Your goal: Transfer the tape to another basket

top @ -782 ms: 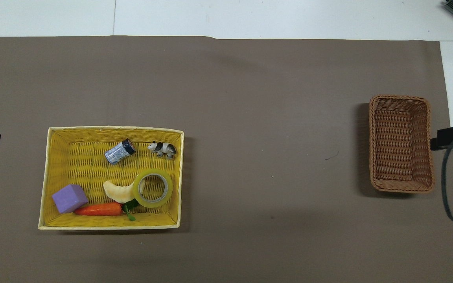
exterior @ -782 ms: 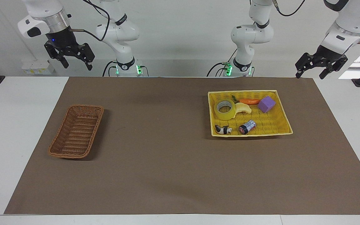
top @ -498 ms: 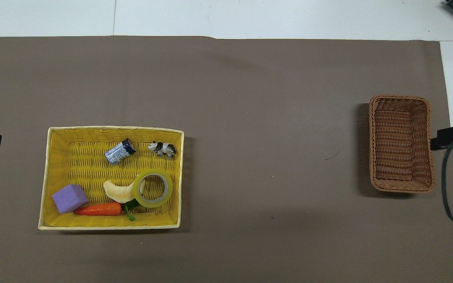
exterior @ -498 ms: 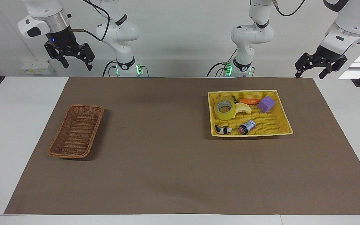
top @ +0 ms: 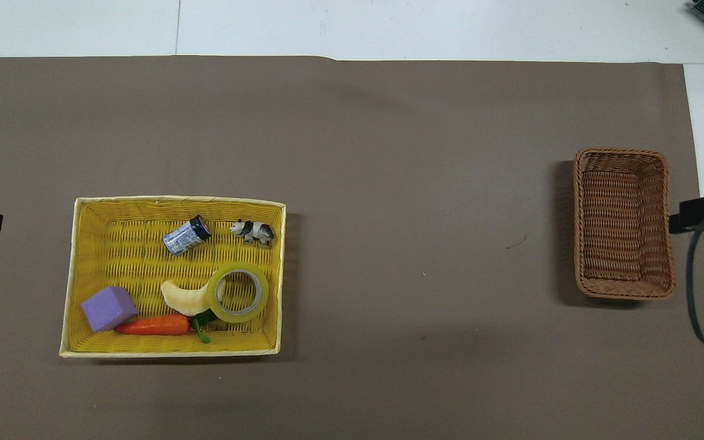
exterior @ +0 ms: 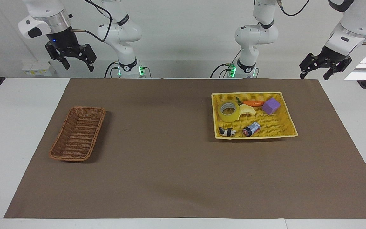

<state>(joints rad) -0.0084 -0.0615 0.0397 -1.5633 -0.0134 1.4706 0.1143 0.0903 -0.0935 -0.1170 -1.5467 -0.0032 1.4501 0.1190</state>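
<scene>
Tape, a wide roll of translucent yellow packing tape (exterior: 228, 111) with a pale core, lies flat in the bright-yellow woven tray (exterior: 287, 126) at the left arm's end of the table, touching a pale yellow crescent-shaped toy (exterior: 247, 110), with an orange toy carrot (exterior: 253, 103) and a purple foam cube (exterior: 271, 106) beside them; a small panda figure (exterior: 227, 132) and a little can (exterior: 251, 129) lie farther from the robots. Its open core faces up, which probably suits a grasp from above. The narrow brown wicker basket (exterior: 77, 133), empty, sits well apart at the right arm's end, so the tape has the table's whole length to travel. Both grippers hang raised at the robots' edge, jaws wide and holding nothing: the left gripper (exterior: 314, 72) over the mat's corner, the right gripper (exterior: 78, 65) waiting. Against the earlier frames, the left gripper has shifted slightly sideways; everything else is unchanged.
</scene>
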